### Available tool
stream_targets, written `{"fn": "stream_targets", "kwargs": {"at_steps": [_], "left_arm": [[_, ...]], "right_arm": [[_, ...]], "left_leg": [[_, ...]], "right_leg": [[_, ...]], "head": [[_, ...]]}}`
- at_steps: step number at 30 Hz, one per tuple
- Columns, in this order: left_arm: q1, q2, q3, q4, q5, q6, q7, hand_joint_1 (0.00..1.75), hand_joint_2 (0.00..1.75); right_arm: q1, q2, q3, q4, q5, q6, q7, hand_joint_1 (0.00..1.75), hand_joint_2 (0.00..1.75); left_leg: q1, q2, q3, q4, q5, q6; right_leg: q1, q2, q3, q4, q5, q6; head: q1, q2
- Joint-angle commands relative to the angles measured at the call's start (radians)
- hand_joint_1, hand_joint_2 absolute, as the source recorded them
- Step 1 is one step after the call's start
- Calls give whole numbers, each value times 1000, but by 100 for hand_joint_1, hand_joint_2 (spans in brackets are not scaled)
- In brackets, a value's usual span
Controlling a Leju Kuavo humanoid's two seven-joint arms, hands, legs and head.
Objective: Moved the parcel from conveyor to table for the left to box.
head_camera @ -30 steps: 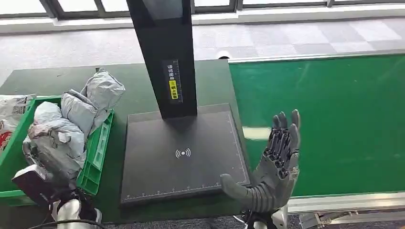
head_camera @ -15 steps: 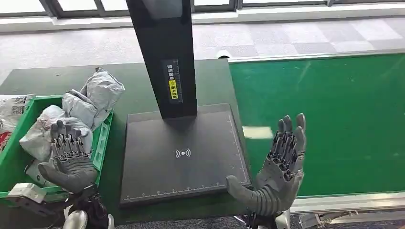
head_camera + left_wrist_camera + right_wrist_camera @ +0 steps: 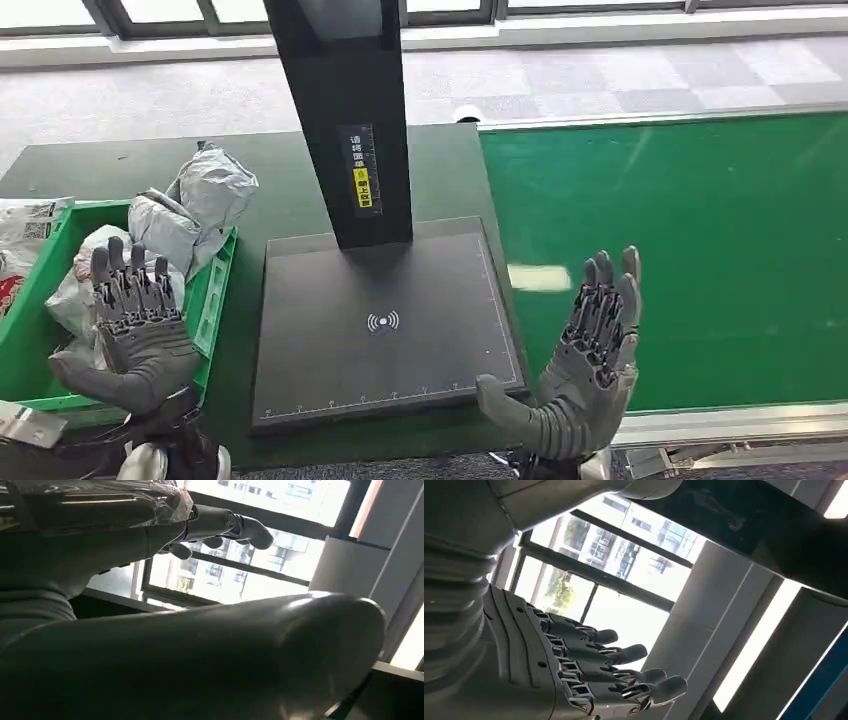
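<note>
Several grey plastic-wrapped parcels [image 3: 193, 206] are heaped in the green crate [image 3: 208, 310] at the left of the dark table. My left hand [image 3: 135, 330] is raised palm-up over the crate's near right corner, fingers spread and holding nothing. Its thick thumb [image 3: 210, 655] and dark fingers [image 3: 220, 525] stand against bright windows in the left wrist view. My right hand [image 3: 587, 362] is also palm-up and holds nothing. It hovers at the near seam between the table and the green conveyor belt [image 3: 690, 250]. The right wrist view has its fingers [image 3: 594, 667] apart.
A black scanner plate [image 3: 385, 320] with a tall black post [image 3: 345, 110] fills the table's middle between my hands. A pale patch [image 3: 538, 278] lies on the belt by the plate. A white printed bag [image 3: 25, 235] rests at the far left.
My left hand has risen from the parcels in the crate and now stands palm-up above it. My right hand has drifted slightly toward me and rightward.
</note>
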Motion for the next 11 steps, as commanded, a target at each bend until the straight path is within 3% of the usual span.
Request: {"fn": "stream_targets", "kwargs": {"at_steps": [1, 6, 11], "left_arm": [[11, -15, -45, -21, -3, -60, 5, 0, 0], [3, 0, -113, -37, -61, -109, 5, 0, 0], [-13, 32, -174, -28, -90, -54, 5, 0, 0]], "right_arm": [[34, -8, -51, -105, 6, 2, 0, 0, 175], [35, -8, -61, -97, -11, 2, 0, 0, 175], [44, -5, -89, -97, -39, 2, 0, 0, 175]], "left_leg": [[1, -1, -1, 0, 0, 1], [1, -2, -1, -1, 1, 1], [1, -3, -1, 0, 1, 0]], "right_leg": [[1, -2, 0, -1, 0, 0], [1, -3, 0, -2, 0, 0], [1, -3, 0, -2, 0, 0]], "head": [[0, 0], [0, 0], [0, 0]]}}
